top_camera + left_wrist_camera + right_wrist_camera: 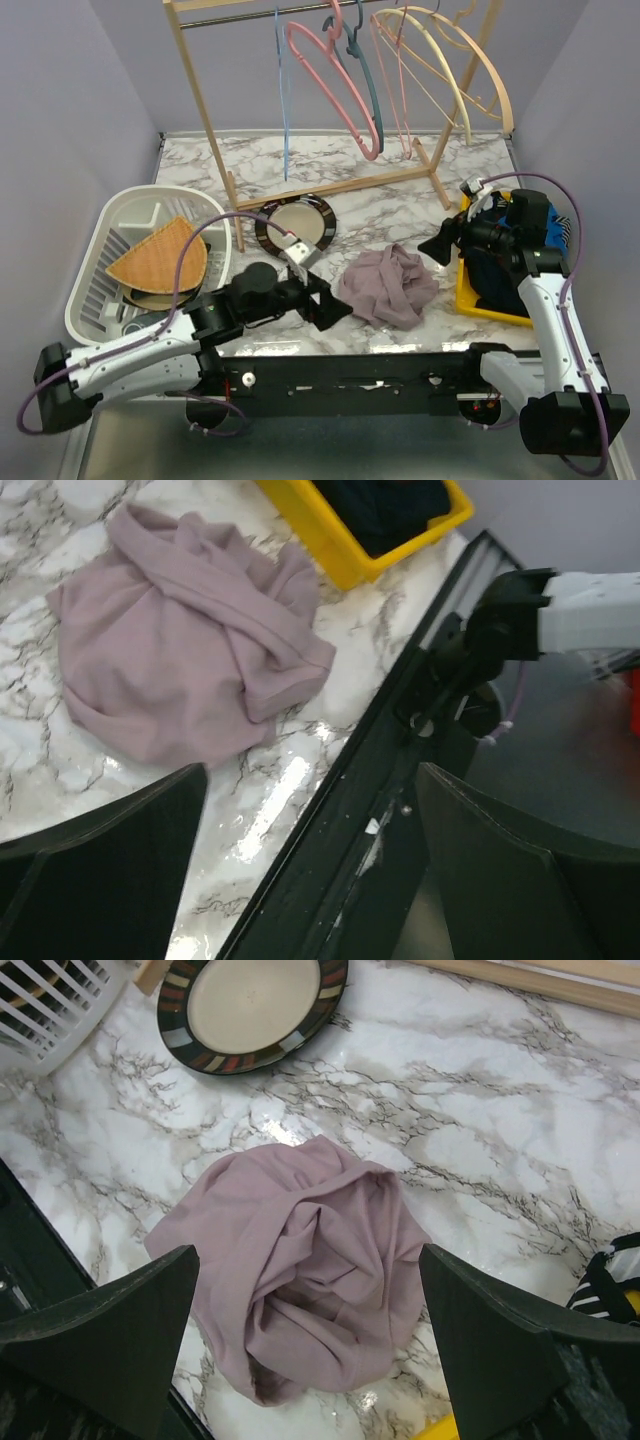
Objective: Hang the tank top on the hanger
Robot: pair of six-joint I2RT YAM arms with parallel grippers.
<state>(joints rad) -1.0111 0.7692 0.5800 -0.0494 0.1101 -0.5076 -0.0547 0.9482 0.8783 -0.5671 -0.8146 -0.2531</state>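
Note:
The mauve tank top (388,287) lies crumpled on the marble table near its front edge. It also shows in the left wrist view (180,640) and in the right wrist view (300,1270). The thin light-blue hanger (285,100) hangs on the wooden rack (205,110) at the back. My left gripper (328,303) is open and empty just left of the tank top, above the table's front edge. My right gripper (440,245) is open and empty, up and to the right of the tank top, looking down on it.
A pink hanger (335,85), a teal hanger (365,80) and cream hangers (450,70) hang on the rack. A striped-rim plate (295,222) lies behind the left gripper. A white basket (95,280) stands at the left. A yellow bin (480,305) with dark clothes stands at the right.

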